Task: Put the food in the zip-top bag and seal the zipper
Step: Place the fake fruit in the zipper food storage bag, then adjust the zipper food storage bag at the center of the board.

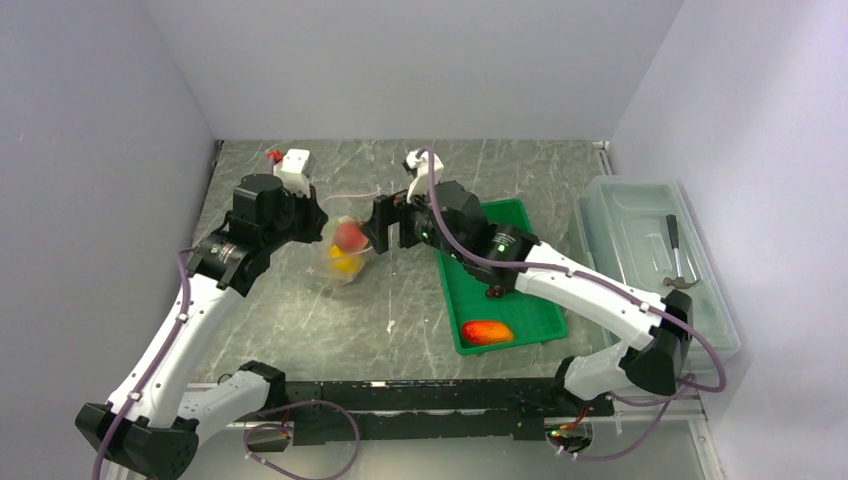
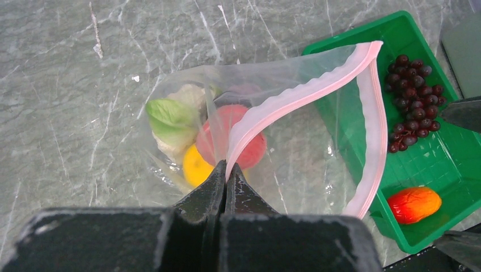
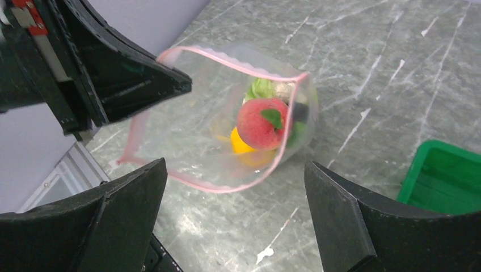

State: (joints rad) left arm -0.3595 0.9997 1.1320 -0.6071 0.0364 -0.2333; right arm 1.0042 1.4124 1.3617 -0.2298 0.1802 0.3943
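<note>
While pale walls (image 1: 400,60) enclose the grey, seemingly marbled table (image 1: 290,320), the left gripper (image 2: 227,170) clamps the zipper (image 2: 306,93); right gripper (image 3: 235,165) gapes

The grey marbled table (image 1: 300,320) carries a green tray (image 1: 505,207) just right of the right claw (image 1: 385,225), with a clear lidded box (image 1: 600,200) further right, beyond the tray. Between that claw and the left claw (image 1: 320,226) the zip-top bag (image 1: 340,264) sags, its bottom seemingly on the table. A small white block (image 1: 296,163) is fixed to the left claw
</note>
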